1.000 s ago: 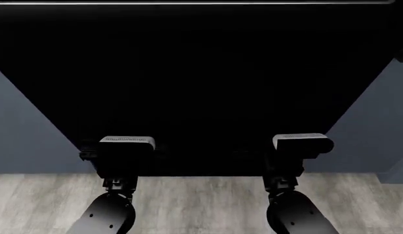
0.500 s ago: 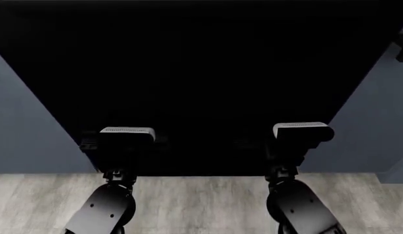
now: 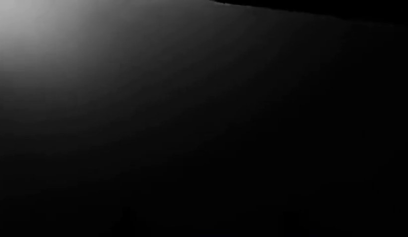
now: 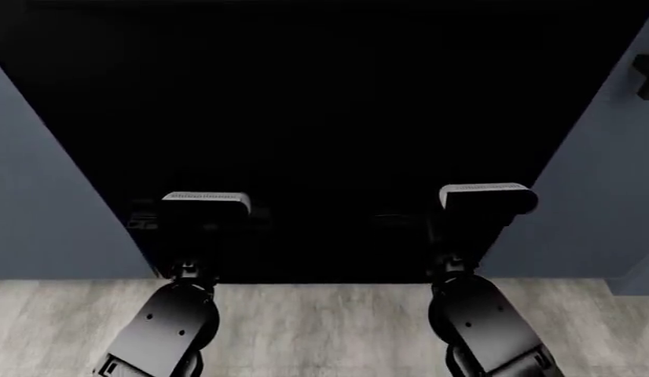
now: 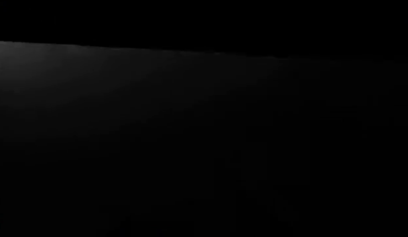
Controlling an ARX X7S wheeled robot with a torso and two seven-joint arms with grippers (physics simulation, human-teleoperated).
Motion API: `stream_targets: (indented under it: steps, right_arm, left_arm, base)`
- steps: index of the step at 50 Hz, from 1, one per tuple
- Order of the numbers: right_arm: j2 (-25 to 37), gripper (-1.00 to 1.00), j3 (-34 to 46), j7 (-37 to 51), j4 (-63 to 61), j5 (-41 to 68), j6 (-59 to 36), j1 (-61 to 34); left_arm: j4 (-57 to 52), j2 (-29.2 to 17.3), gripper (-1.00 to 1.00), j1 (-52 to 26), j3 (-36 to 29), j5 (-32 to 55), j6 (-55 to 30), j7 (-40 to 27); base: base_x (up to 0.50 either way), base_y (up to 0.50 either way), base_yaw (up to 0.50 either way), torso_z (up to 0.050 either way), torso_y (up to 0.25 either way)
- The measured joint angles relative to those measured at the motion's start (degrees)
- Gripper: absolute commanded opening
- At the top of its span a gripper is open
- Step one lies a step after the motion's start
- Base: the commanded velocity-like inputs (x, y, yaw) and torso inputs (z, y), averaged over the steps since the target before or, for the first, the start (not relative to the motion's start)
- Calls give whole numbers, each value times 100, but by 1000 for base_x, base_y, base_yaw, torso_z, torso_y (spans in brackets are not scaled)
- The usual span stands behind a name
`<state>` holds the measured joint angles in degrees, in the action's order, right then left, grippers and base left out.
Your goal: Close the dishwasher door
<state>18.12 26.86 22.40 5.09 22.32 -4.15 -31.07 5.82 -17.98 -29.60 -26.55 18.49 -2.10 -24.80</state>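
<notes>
A large glossy black rectangular dishwasher door (image 4: 324, 118) fills the space ahead between blue-grey cabinet fronts (image 4: 42, 212), its long axis crosswise, bearing no readable writing. Both black arms (image 4: 167, 326) reach beneath it; grippers hidden, grip impossible to tell.

The head camera looks down over both arms at the dishwasher door (image 4: 324, 118); both wrist cameras face it closely.
</notes>
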Motion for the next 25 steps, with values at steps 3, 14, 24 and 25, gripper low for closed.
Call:
stream_targets:
  steps: [3, 14, 24, 25]
  right_arm:
    - [-10, 100, -1, -13, 41, 2, 6, -40]
    - [-8, 100, -11, -75, 127, 34, 12, -161]
    - [-49, 100, -7, -104, 267, 26, 19, -302]
    - [-55, 100, -7, -108, 286, 25, 21, -319]
  left_arm:
    - [35, 12, 100, -35, -6, -3, -1, 5]
    - [197, 69, 100, -160, -25, -9, 10, 24]
    - [327, 110, 100, -275, -40, -11, -8, 33]
    - [339, 114, 100, -288, -41, -10, -11, 34]
  base:
    - [0, 0, 0, 0, 0]
    - [0, 0, 0, 0, 2]
    - [0, 0, 0, 0, 1]
    - [0, 0, 0, 0, 0]
